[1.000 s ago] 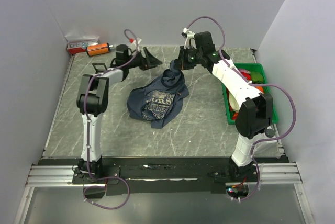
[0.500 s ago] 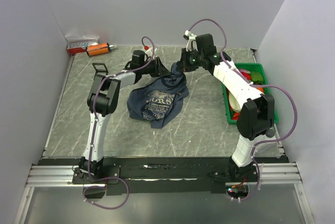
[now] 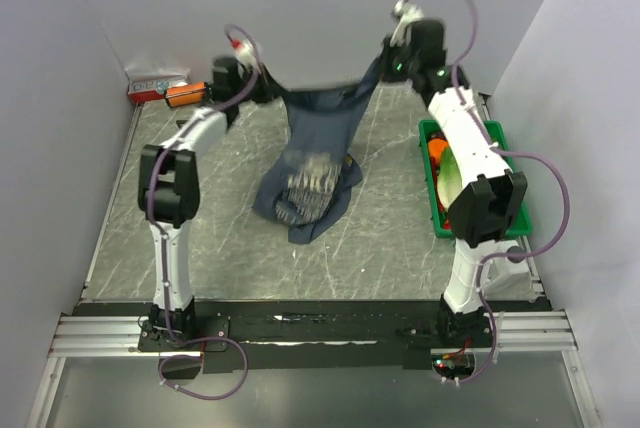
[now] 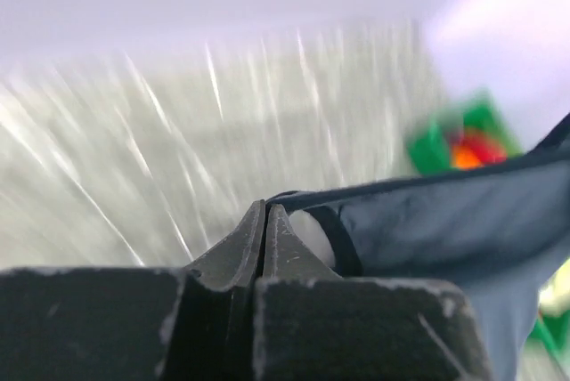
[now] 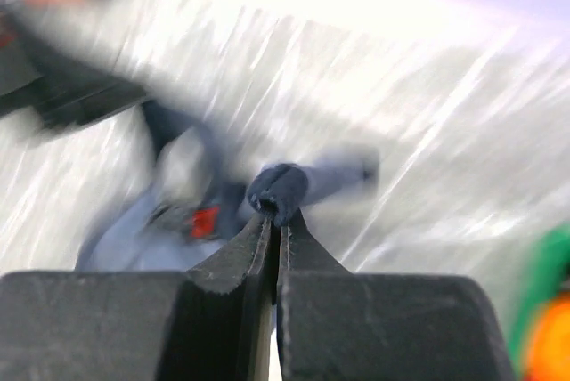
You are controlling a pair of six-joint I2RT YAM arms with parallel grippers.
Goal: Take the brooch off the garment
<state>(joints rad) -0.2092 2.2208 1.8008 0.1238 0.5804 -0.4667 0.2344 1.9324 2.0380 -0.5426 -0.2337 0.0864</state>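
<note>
garment point(image 3: 318, 138) hanging stretched in the air, beside the green bin point(image 3: 498, 138)
left gripper point(image 4: 264, 221), fingers pressed together on the dark trim, holds the corner farther from the bin; right gripper point(image 5: 272, 221), clamped on a bunched fold, holds the corner nearer it. top edge taut, printed chest sagging onto the table point(image 3: 200, 238). the brooch is lost in blur; i can't find it.

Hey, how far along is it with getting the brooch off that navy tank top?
Done: the left gripper and right gripper are each shut on the top edge of the garment. In hand: it hangs stretched between them, lower part bunched on the table. Left: the brooch itself; I cannot spot it in any view, so nothing shows it removed.
</note>
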